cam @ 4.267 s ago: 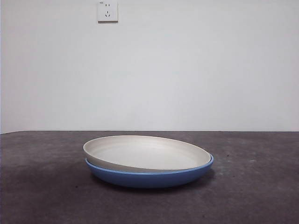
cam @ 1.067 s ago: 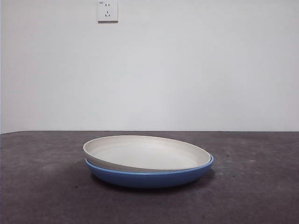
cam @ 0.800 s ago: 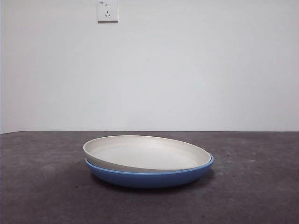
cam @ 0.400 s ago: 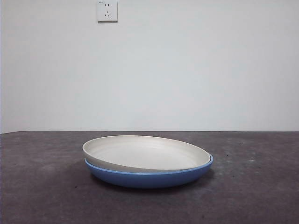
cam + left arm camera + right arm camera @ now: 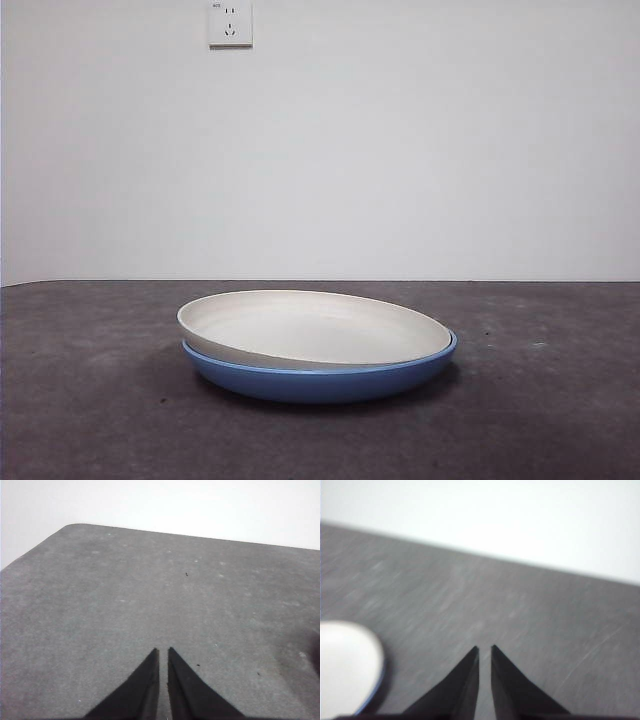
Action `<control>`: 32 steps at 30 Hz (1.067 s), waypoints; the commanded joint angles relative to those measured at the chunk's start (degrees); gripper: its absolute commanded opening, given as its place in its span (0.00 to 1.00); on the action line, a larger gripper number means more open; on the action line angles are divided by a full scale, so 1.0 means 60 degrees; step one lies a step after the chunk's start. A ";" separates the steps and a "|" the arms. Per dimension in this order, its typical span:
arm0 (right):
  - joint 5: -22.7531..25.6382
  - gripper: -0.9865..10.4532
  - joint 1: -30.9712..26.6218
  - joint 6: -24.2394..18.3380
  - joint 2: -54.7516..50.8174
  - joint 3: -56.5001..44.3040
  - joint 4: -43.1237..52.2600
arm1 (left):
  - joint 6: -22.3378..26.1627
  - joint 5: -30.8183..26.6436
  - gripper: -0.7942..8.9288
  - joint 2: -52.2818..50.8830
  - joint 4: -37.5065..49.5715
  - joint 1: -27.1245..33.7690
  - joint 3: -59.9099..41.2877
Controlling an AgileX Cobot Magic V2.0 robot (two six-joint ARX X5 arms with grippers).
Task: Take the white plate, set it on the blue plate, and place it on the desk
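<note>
Cream on blue is what my front feed shows: the white plate (image 5: 315, 328) sits nested in the blue plate (image 5: 320, 378), tilted a little so its left rim rides higher than the blue rim while its right rim sinks inside. Both rest on the desk (image 5: 80, 400), roughly at its middle, below the wall socket (image 5: 231, 24).

I judge the stacking step done. What remains, as I read the task, is lifting the white plate out again and setting it on the bare desk beside the blue one.

Neither arm shows in the front feed. My left gripper (image 5: 163, 652) hangs over bare desk with its jaws drawn nearly together, only a slit between them, holding nothing; no plate is in its view. My right gripper (image 5: 484, 650) is likewise narrowed to a slit and empty. Its picture is blurred, but the white plate's rim, with a sliver of blue under it, shows near that gripper.
</note>
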 commanded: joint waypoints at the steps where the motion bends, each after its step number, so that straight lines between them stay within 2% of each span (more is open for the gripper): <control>1: -0.0004 0.12 -0.0390 -0.0244 -0.0557 -0.1869 0.2765 | -0.0025 -0.0022 0.11 -0.0011 -0.0055 0.0007 -0.0197; 5: -0.0004 0.12 -0.0954 -0.0153 -0.1457 -0.3610 0.4470 | -0.0025 -0.0022 0.11 -0.0011 -0.0055 0.0007 -0.0197; 10: 0.0000 0.12 -0.1475 0.0131 -0.2346 -0.4568 0.4506 | -0.0025 -0.0022 0.11 -0.0011 -0.0055 0.0007 -0.0197; 19: 0.0040 0.12 -0.1545 0.0208 -0.3031 -0.4626 0.2415 | -0.0025 -0.0022 0.11 -0.0011 -0.0055 0.0007 -0.0197; 26: 0.0321 0.12 -0.1566 0.0259 -0.3024 -0.4626 0.1504 | -0.0025 -0.0022 0.11 -0.0011 -0.0055 0.0007 -0.0197; 32: 0.0222 0.12 -0.1614 0.0433 -0.3024 -0.4626 0.1515 | -0.0025 -0.0025 0.11 -0.0011 -0.0055 0.0007 -0.0197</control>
